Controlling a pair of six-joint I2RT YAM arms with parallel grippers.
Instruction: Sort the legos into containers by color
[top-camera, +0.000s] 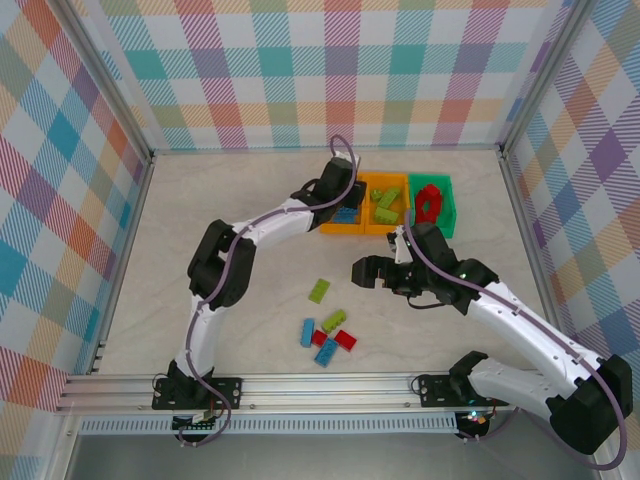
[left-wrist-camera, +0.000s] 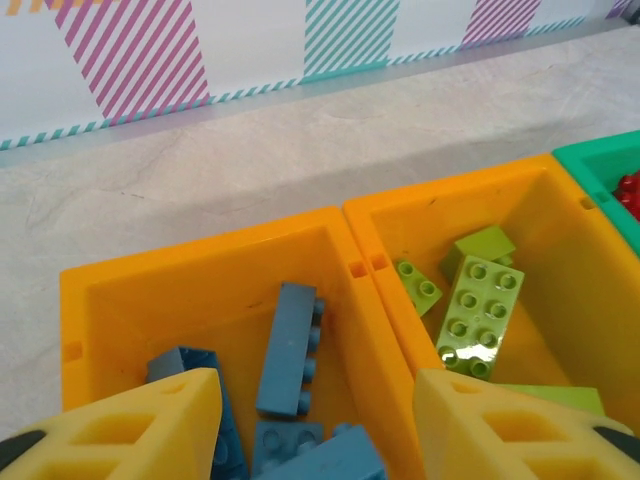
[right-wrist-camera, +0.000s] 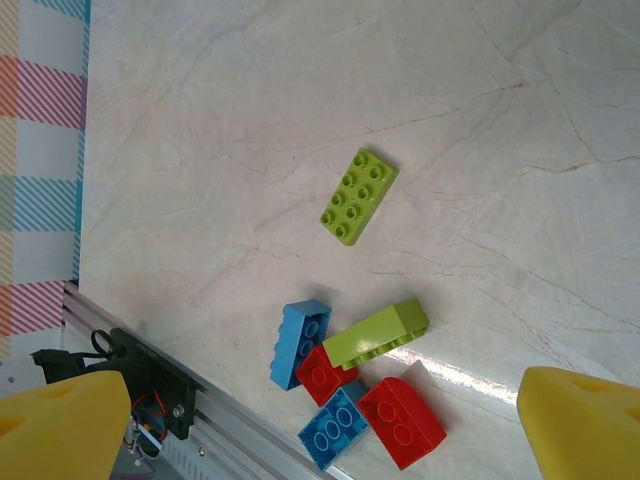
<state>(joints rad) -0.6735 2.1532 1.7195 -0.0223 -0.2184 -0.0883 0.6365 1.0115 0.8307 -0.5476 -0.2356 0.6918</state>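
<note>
Sorting partly done. Top view: left orange bin (top-camera: 341, 229) holds blue, middle orange bin (top-camera: 384, 230) holds lime, green bin (top-camera: 448, 205) holds red. Six loose bricks (top-camera: 334, 320) lie on the table (top-camera: 230, 190) near the arm bases, well apart from the bins. Left wrist: left gripper (left-wrist-camera: 315, 385) hangs over the left orange bin, fingers spread, nothing between them; blue bricks (left-wrist-camera: 288, 350) below, lime bricks (left-wrist-camera: 478, 315) next door. Right wrist: right gripper (right-wrist-camera: 320, 390) spread wide, empty, above the loose cluster; two blue, two red, two lime left to bin. Writing: none readable.
</note>
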